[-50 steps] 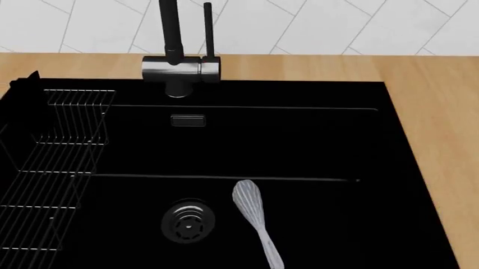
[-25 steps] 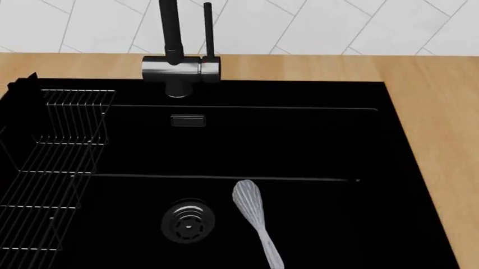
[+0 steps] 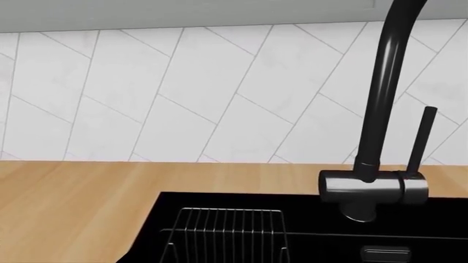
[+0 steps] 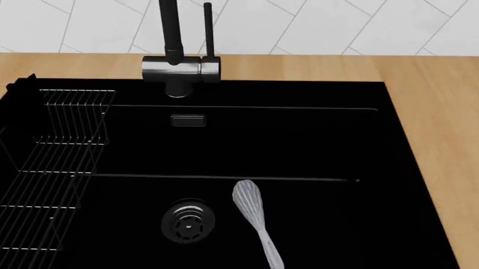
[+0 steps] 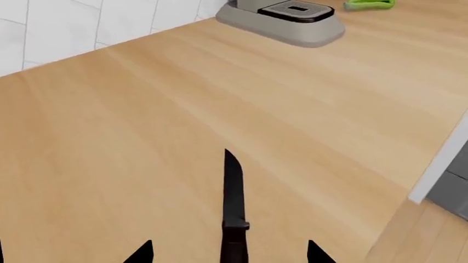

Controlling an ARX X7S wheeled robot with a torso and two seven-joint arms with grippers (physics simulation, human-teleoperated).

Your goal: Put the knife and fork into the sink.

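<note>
Knife (image 5: 232, 205) between right pincer (image 5: 230, 253) fingertips, unclamped

The surface (image 4: 434, 112) looks like pale wood with a smooth, faintly grained matt finish. The sink (image 4: 299, 140) is matt black, its drain (image 4: 187, 220) dull dark metal. The faucet (image 4: 179, 68) has a matt black neck and a brushed chrome body. The rack (image 4: 53, 162) is thin shiny wire. The knife (image 5: 233, 208) is plain black, and the wall tiles (image 3: 183, 93) are smooth white.
</note>
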